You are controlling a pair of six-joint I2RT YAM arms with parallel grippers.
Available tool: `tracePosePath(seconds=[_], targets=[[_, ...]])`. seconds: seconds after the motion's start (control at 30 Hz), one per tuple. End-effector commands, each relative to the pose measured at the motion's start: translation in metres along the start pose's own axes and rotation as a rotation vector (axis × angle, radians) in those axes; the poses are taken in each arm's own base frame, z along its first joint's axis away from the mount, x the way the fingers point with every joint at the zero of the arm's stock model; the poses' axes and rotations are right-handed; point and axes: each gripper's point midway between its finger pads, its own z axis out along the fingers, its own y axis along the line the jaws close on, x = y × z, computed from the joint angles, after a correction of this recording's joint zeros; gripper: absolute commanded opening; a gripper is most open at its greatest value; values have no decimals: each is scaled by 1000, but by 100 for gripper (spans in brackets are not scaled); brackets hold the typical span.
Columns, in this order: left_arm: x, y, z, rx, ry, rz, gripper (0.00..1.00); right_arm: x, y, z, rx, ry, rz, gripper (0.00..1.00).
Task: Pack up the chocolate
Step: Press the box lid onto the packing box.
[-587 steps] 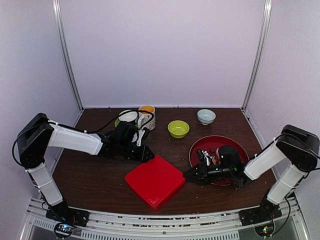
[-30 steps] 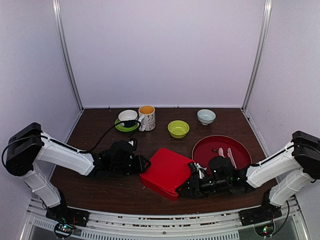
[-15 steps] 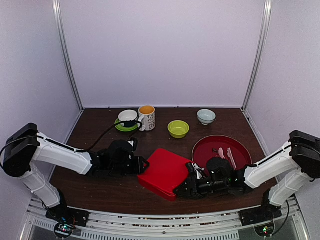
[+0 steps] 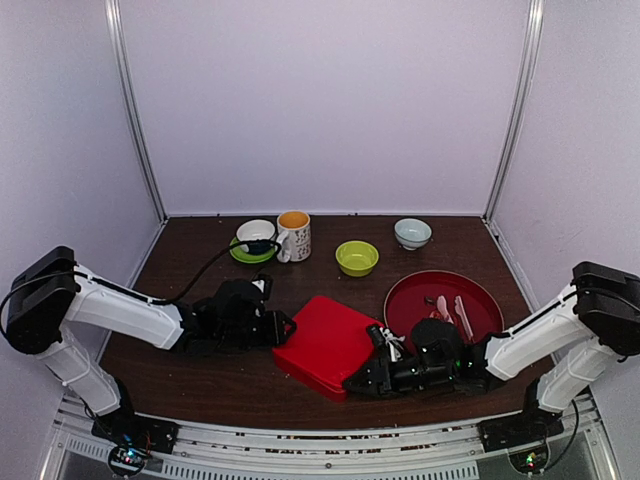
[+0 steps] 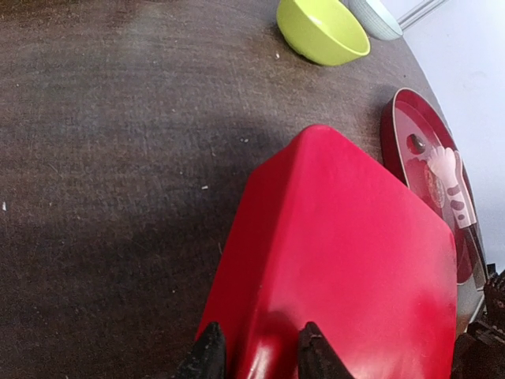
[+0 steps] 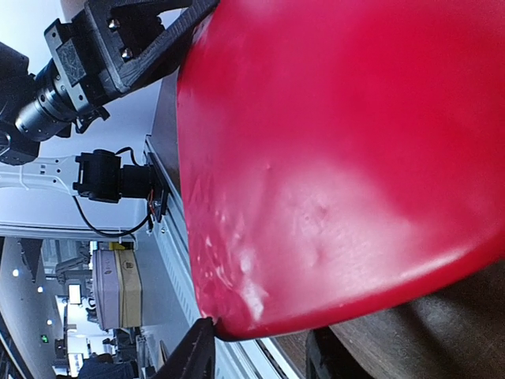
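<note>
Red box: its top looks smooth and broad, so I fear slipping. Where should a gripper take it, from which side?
Probably an edge or corner, approached low from the side. The red box is broader than a gripper's opening, its top smooth and rounded; only the rim offers a pinch, where the left gripper and right gripper sit.

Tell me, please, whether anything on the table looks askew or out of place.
Yes: the red box sits skewed on the table and looks tilted rather than lying flat. The left gripper and the right gripper sit at its edges on opposite sides. Nothing looks spilled or broken.
</note>
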Motion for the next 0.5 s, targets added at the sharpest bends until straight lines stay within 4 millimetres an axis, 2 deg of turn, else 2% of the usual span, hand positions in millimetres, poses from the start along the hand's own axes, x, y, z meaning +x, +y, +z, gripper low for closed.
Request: tracePosePath(seconds=[0.0,0.2,0.4,0.47], targets=[[82,-40,-13,205,302,-34,32,-15,-32,-10,174,-108,-45,42],[76,-33,-18,174,271,-33,32,-11,-24,-27,187,-105,62,55],[73,-34,-22,177,258,-42,34,-6,-7,-32,142,-115,197,80],[71,-35,-26,177,252,-39,35,-5,-6,-32,141,-130,238,83]])
